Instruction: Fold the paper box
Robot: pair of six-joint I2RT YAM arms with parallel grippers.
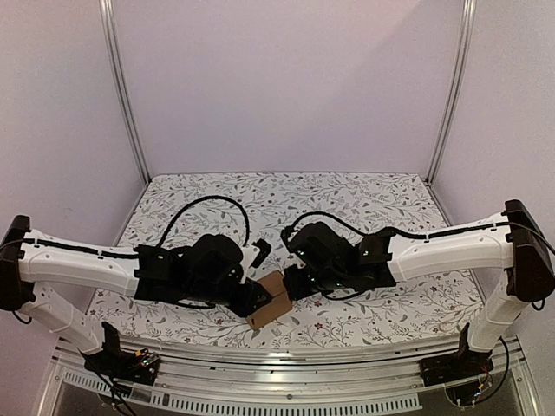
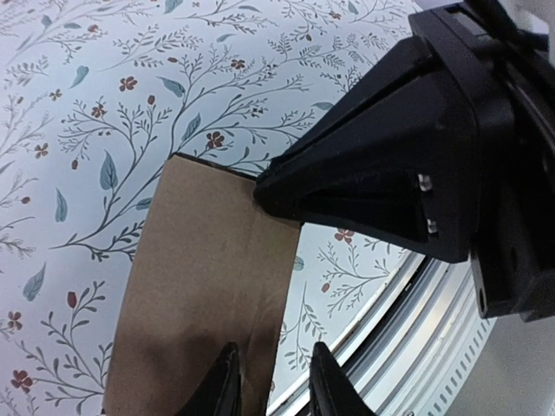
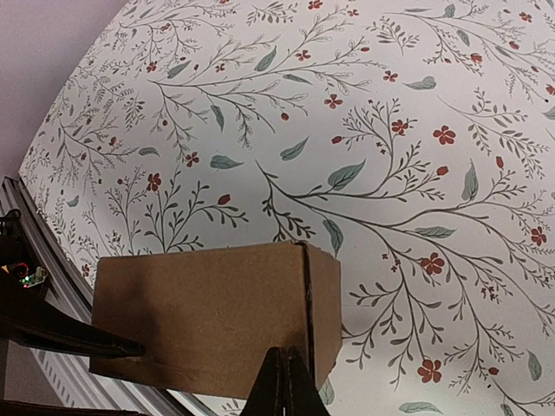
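Lilac walls point(image 1: 277, 78) and two aluminium posts point(image 1: 124, 95) enclose a table point(image 1: 364, 195) covered in a floral print of branches, grey-green leaves and small red blossoms. The paper box point(image 1: 270, 302), plain brown cardboard, lies at the middle of the table close to its near edge, just short of the metal rail point(image 1: 277, 364) that borders that edge. Both arms reach inward and meet over it, so the box sits between the two claws.

Left wrist view: the left claw point(image 2: 276, 348) stands apart, with one finger over the brown board and the other beyond the box's edge, above the table and rail. Whether either finger presses on the board cannot be told.

Right wrist view: the right claw point(image 3: 286, 374) has its fingers together in a single point, set against the box low down, beside its upright corner fold. Whether any board is pinched between them cannot be told. Here the box appears as a small carton with two faces showing. A black finger of the left claw crosses its lower left corner.
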